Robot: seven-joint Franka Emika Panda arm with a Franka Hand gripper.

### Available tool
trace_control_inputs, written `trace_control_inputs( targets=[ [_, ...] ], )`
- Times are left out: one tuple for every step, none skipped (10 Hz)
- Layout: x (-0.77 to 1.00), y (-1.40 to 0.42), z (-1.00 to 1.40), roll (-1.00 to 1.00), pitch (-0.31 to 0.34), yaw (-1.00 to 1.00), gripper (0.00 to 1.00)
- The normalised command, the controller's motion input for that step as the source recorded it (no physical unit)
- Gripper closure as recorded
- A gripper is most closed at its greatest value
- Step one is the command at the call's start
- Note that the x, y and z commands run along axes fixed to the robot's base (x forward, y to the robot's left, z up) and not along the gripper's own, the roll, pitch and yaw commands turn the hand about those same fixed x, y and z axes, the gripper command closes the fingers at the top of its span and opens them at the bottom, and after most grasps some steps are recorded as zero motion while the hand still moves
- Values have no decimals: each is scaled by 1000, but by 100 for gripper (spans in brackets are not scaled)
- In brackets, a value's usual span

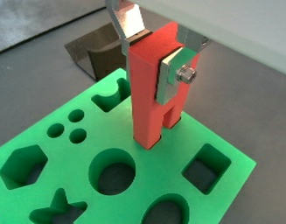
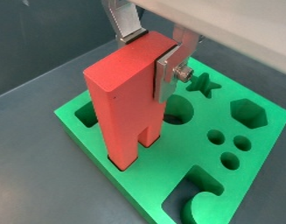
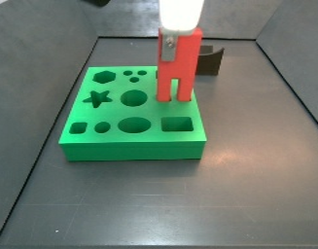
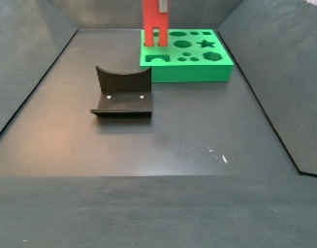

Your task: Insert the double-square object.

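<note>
My gripper (image 1: 153, 51) is shut on the double-square object (image 1: 151, 96), a tall red bar held upright with its two square prongs pointing down. A silver finger (image 2: 169, 74) presses each side of its upper end. The prong tips are at the top face of the green block (image 1: 66, 171) with shaped holes, near the block's edge that faces the dark brown block. The tips are in their holes. Both side views show the red bar (image 3: 177, 68) (image 4: 154, 24) standing over the green block (image 3: 135, 146) (image 4: 187, 73) under the gripper (image 3: 180, 34).
The dark brown block with a curved notch (image 4: 122, 94) lies on the dark floor apart from the green block; it also shows behind it (image 3: 211, 60) (image 1: 93, 48). Dark walls enclose the floor on the sides.
</note>
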Motion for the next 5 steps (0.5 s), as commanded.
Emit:
trace_control_inputs(
  targets=[
    [-31, -80, -280, -69, -60, -194, 100],
    [0, -114, -257, -107, -71, -289, 100],
    [0, -66, -171, -83, -49, -249, 100],
    [23, 0, 0, -11, 0, 0, 100],
    [0, 0, 0, 0, 0, 0, 100]
  ],
)
